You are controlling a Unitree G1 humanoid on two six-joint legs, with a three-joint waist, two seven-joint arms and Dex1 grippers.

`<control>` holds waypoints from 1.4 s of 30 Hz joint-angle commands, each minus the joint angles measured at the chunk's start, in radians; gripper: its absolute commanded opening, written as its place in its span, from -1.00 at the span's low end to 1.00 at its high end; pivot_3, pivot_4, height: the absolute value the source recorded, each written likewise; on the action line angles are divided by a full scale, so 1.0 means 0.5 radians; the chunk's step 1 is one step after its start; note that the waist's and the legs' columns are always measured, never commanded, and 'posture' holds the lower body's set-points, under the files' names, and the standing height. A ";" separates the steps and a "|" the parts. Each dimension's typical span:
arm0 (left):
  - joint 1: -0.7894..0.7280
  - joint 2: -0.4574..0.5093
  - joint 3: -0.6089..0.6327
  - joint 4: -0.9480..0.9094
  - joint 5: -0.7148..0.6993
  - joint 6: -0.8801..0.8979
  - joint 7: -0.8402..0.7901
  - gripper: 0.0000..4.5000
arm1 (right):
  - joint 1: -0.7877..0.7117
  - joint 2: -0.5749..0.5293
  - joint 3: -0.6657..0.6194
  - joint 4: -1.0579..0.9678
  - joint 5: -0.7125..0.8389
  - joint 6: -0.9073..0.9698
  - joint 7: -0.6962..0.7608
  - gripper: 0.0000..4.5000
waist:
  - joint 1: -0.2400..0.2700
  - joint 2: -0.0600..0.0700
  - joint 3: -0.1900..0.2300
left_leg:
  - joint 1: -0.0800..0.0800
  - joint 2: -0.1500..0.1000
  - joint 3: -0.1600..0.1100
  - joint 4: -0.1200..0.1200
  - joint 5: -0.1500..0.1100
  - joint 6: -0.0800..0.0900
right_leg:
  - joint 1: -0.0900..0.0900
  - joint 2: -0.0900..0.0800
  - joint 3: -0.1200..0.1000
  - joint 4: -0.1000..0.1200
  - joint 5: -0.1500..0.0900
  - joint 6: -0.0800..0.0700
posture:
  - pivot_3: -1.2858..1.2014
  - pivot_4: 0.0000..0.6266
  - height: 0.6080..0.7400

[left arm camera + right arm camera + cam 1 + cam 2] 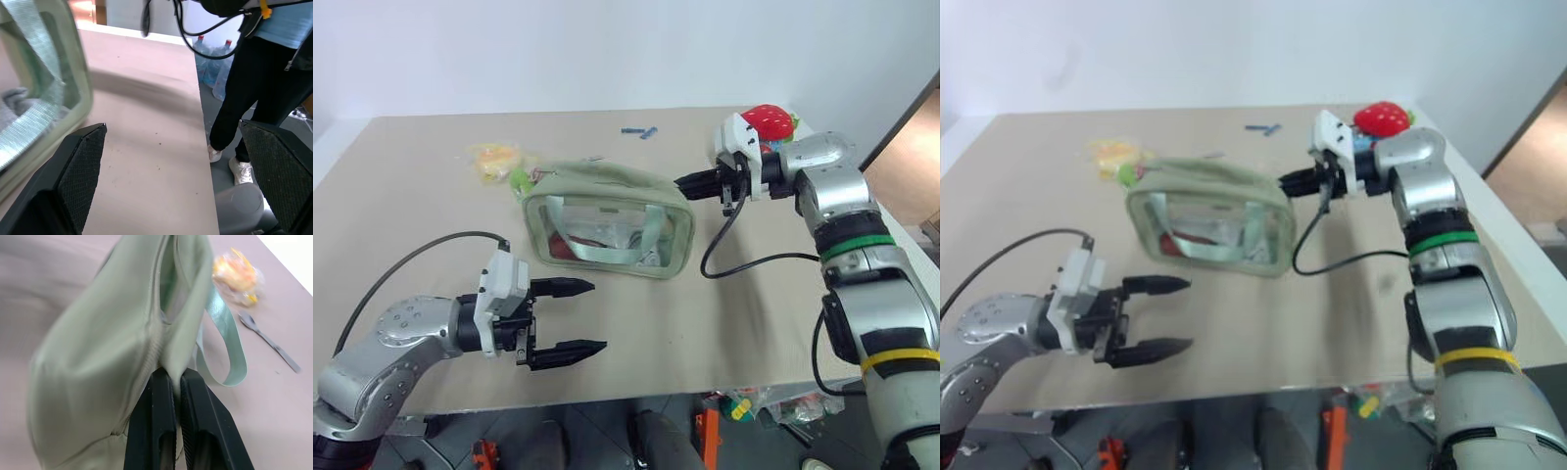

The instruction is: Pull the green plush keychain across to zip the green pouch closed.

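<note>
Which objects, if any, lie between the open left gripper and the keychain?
The pouch does: the keychain sits at its far left corner, behind it from the left gripper. The right gripper pinches the pouch's right end.

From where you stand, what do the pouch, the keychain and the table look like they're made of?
The pouch: soft, matte sage fabric that folds and creases, with a glossy clear window, likely plastic, showing the things inside. The keychain: fuzzy lime plush, as far as its small size shows. The table: a flat, dull tan top, perhaps laminate or board; the look leaves it open.
</note>
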 commanded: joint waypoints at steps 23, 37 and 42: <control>-0.334 -0.025 -0.076 0.159 0.000 -0.012 -0.044 1.00 | 0.953 -0.204 -0.751 -1.978 0.764 1.553 -0.556 0.97 | -0.009 0.007 0.004 | 0.001 -0.004 -0.009 0.003 -0.002 0.004 | 0.000 0.000 -0.002 0.011 -0.002 0.007 | 0.03 -0.52 1.00; -0.316 -0.044 -0.075 0.105 0.023 0.002 0.014 1.00 | 1.236 -0.092 -0.589 -2.102 0.615 1.270 -0.806 0.25 | -0.015 0.006 0.004 | 0.001 -0.006 -0.007 0.007 -0.001 0.003 | 0.001 0.000 0.001 0.010 -0.003 0.005 | 0.03 -0.52 1.00; -0.317 -0.050 -0.071 0.107 0.025 0.000 0.040 1.00 | 1.271 -0.092 -0.557 -2.086 0.599 1.202 -0.810 -0.52 | -0.015 0.006 0.004 | 0.000 -0.006 -0.008 0.007 -0.001 0.003 | 0.001 0.000 0.001 0.010 -0.002 0.008 | 0.03 -0.52 1.00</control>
